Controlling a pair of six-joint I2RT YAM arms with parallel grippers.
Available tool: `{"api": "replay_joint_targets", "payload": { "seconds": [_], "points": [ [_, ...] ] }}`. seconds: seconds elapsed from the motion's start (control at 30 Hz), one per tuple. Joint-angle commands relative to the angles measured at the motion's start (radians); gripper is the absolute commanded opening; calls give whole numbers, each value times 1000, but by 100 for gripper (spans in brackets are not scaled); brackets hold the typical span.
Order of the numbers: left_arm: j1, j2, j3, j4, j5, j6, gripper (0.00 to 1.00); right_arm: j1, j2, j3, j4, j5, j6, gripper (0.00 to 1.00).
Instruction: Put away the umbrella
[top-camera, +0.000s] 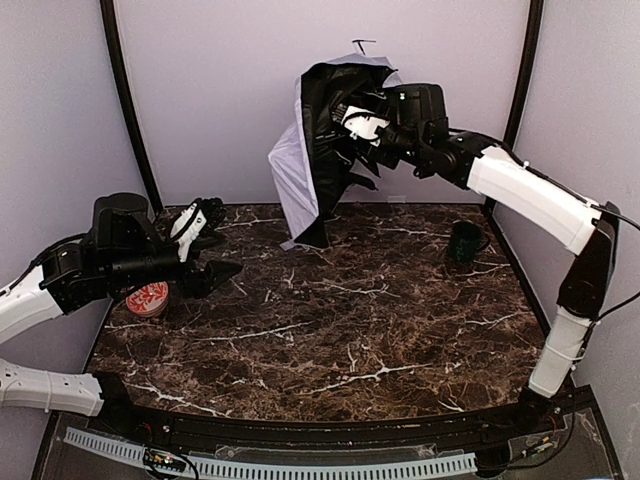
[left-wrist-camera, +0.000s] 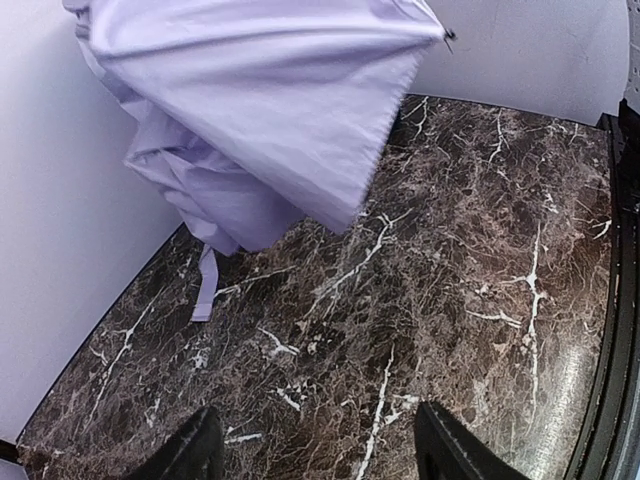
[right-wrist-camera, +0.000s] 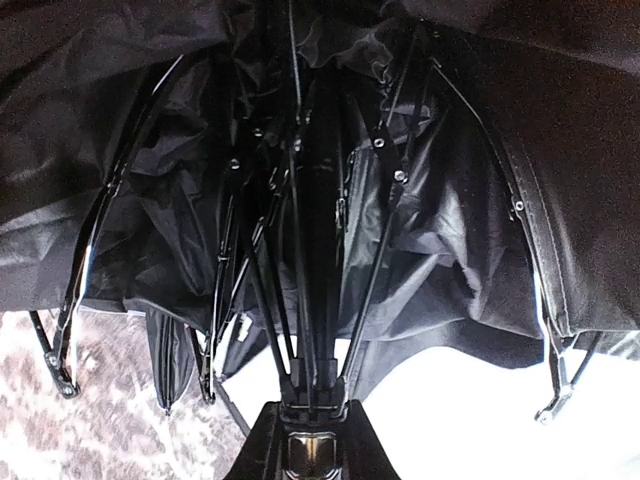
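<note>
My right gripper (top-camera: 368, 128) is clamped narrow on the umbrella (top-camera: 315, 150), which I hold half-folded at the far side of the table (top-camera: 350, 330), its hem hanging above the top. My left gripper (top-camera: 212, 245) hangs wide open, well apart. It should approach squarely and press the slack fabric inward without snagging.

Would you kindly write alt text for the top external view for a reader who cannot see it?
The right gripper holds a partly folded lavender-and-black umbrella over the back of a dark marble table; the left gripper hovers open at the left edge.
</note>
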Motion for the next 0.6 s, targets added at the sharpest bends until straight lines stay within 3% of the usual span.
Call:
{"api": "replay_joint_targets", "payload": {
  "seconds": [0.0, 0.17, 0.43, 0.57],
  "points": [
    [-5, -40, -21, -4, -13, -15, 68, 42, -78, -111, -47, -121, -53, 0],
    [-5, -33, -36, -12, -29, -33, 72, 121, -103, -332, -132, -267, -26, 0],
    [-5, 6, -85, -36, -34, -82, 79, 247, -6, -580, 23, -430, 140, 1],
    [-5, 51, -92, -48, -25, -110, 81, 270, 29, -598, 29, -454, 210, 16]
  ]
}}
